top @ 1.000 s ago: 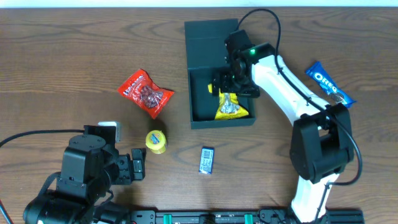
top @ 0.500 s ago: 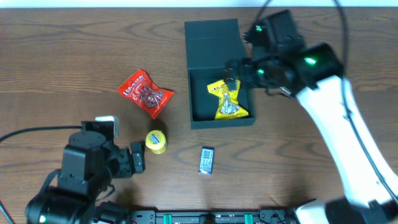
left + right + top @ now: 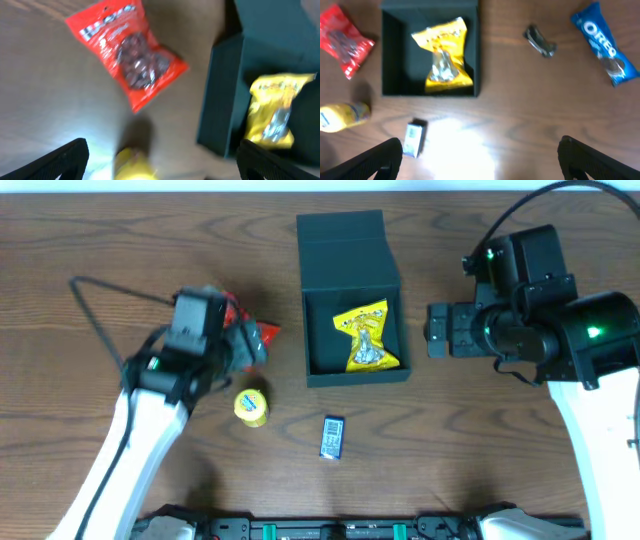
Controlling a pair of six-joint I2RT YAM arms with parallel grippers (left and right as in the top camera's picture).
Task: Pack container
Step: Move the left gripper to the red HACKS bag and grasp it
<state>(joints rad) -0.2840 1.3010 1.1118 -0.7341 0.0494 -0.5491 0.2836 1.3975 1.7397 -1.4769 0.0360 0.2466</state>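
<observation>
The container point(image 3: 357, 377) is a dark teal box with its flap lid point(image 3: 343, 242) standing open at the back. A yellow snack packet point(image 3: 367, 337) lies inside it. My right gripper point(image 3: 438, 330) hovers open just right of the box, holding nothing; the right wrist view looks down on the container point(image 3: 390, 60) and the yellow packet point(image 3: 443, 57). My left gripper point(image 3: 240, 348) is open and empty above a red snack packet point(image 3: 264, 332), which it partly hides. In the left wrist view the red packet point(image 3: 127, 52) lies ahead of the left gripper point(image 3: 162, 162).
A yellow roll point(image 3: 251, 406) and a small blue box point(image 3: 333, 436) lie in front of the container. The right wrist view shows a blue Oreo packet point(image 3: 605, 42) and a small dark object point(image 3: 540, 41) to the right of the box.
My right gripper has lifted out of the container and drawn back to the right, leaving the yellow packet inside. The left arm has swung from the front left to above the red packet.
</observation>
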